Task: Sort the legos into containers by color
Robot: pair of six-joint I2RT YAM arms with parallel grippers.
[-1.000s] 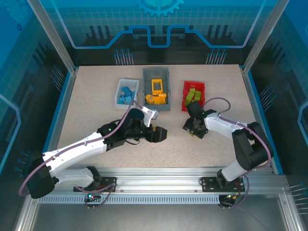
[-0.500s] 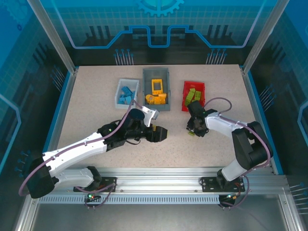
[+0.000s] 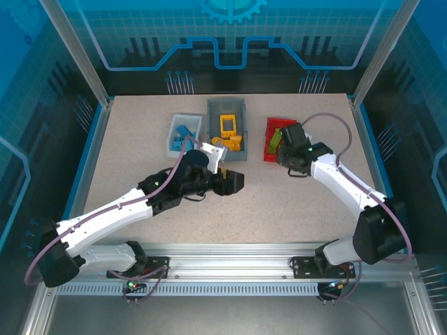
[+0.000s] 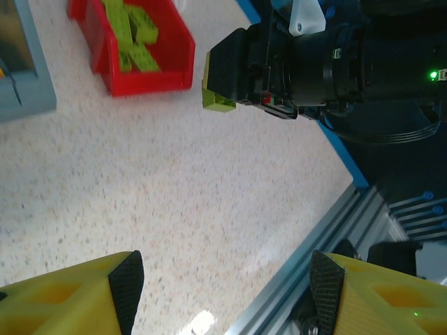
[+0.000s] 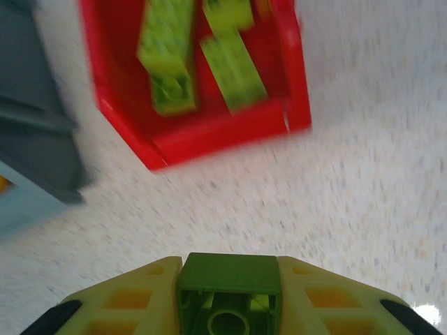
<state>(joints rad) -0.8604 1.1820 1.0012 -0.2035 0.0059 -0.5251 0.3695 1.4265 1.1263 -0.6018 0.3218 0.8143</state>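
Right gripper (image 4: 223,77) pinches a green brick (image 5: 227,286) across its flat sides, with the red bin (image 5: 209,136) near at 12 o'clock. The brick is probably light, stiff and slick; smooth walls should grip better than studs. Left gripper (image 4: 227,279) hangs open, empty.

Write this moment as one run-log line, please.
right gripper: shut on lime green plastic brick | position: near red plastic bin | left gripper: open, empty
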